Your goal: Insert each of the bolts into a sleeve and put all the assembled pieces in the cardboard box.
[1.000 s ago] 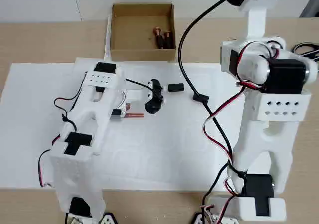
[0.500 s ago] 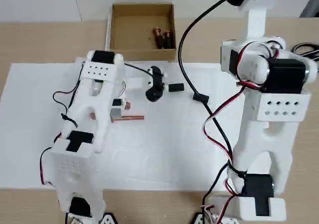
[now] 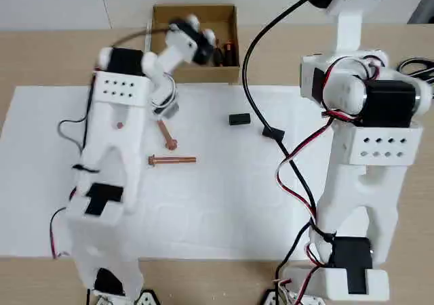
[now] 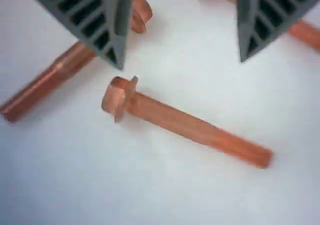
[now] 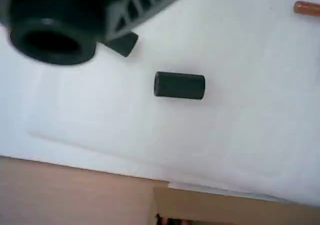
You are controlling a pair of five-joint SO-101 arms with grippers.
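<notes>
Only partly done: two pieces lying in the cardboard box, seemingly put together, but one bolt bare on the white paper right below the empty, wide-spread left gripper, another bolt beside it, and a black sleeve lying apart, not yet filled.

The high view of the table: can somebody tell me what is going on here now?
Bolts are being fitted into sleeves and boxed. The left end effector hangs open over loose copper bolts on the white sheet and grips nothing. A black sleeve lies by itself elsewhere on the sheet. Some copper pieces already lie in the cardboard box. So part of the job looks done, while at least two bolts are not yet in a sleeve.
</notes>
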